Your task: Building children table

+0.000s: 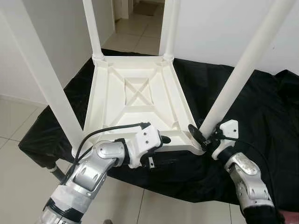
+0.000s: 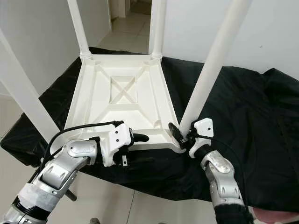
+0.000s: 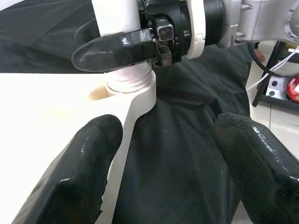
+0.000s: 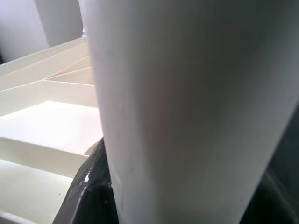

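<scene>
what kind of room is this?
Probably a room in a home: pale tiled floor, plain white walls, and a doorway leading to another tiled room. A white plastic table lies upside down on a black cloth, legs up, being assembled.

I see the table lying upside down on the cloth, legs up; my left gripper sits at its near edge, my right gripper around the near-right leg.

Smooth, slightly glossy white plastic seen on the upturned table and its legs, matt black creased cloth spread beneath, brushed silver metal on the arms, glossy black rubbery fingers, glazed pale floor tiles.
</scene>
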Robot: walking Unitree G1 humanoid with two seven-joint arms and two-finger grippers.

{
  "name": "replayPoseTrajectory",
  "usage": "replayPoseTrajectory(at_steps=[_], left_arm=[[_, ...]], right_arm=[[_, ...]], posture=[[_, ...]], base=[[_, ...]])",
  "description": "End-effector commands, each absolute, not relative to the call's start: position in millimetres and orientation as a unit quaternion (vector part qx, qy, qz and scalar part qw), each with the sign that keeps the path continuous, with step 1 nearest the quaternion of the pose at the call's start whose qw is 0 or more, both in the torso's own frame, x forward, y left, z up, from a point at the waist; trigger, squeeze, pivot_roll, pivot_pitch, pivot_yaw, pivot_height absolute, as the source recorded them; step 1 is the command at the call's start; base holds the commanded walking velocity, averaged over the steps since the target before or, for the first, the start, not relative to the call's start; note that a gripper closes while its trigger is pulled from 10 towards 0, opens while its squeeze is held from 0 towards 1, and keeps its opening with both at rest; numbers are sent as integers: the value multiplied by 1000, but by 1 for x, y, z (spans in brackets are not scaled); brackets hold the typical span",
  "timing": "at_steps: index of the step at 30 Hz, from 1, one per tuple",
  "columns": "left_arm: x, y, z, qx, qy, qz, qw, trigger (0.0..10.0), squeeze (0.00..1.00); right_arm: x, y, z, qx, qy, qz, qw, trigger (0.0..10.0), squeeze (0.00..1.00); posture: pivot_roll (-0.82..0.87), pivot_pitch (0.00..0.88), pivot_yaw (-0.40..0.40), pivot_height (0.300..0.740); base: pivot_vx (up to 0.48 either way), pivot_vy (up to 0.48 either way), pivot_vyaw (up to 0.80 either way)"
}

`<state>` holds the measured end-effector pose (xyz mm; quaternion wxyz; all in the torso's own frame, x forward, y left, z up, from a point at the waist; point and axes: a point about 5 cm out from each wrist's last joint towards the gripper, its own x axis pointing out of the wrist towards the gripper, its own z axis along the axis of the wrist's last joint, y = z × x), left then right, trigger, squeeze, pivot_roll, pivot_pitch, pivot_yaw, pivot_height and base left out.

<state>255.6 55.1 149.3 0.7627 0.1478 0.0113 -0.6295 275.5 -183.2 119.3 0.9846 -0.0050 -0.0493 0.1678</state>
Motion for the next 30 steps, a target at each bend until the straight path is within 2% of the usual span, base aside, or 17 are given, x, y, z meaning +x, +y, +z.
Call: replayPoseTrajectory(at_steps=[1,2,4,6,17,18,24,30], left_arm=[[259,57,149,143,12,-610,779,10000,0],[259,57,149,143,12,-610,779,10000,0],[261,56,152,136,5,-602,787,10000,0],[262,55,153,134,1,-598,791,10000,0],[266,50,156,127,-16,-579,805,10000,0],[267,49,157,123,-22,-572,811,10000,0],[270,51,155,139,-23,-553,821,10000,0],[279,58,151,155,-21,-509,847,10000,0]], right_arm=[[268,-177,104,10,-11,88,996,10000,0],[268,-177,104,10,-11,88,996,10000,0],[261,-156,97,45,4,-11,999,10000,0],[261,-149,94,64,13,-51,997,10000,0],[264,-138,94,69,35,-49,996,10000,0],[264,-136,96,67,29,-47,996,10000,1000],[266,-137,100,60,12,-42,997,10000,1000],[265,-146,102,62,-24,-34,997,10000,1000]], posture=[[-89,0,-29,740],[-89,0,-29,740],[-81,0,-38,740],[-81,0,-38,740],[-75,0,-39,740],[-74,0,-39,740],[-73,0,-39,740],[-71,0,-45,740]], base=[[0,0,0],[0,0,0],[0,0,0],[0,0,0],[0,0,0],[0,0,0],[0,0,0],[0,0,0]])
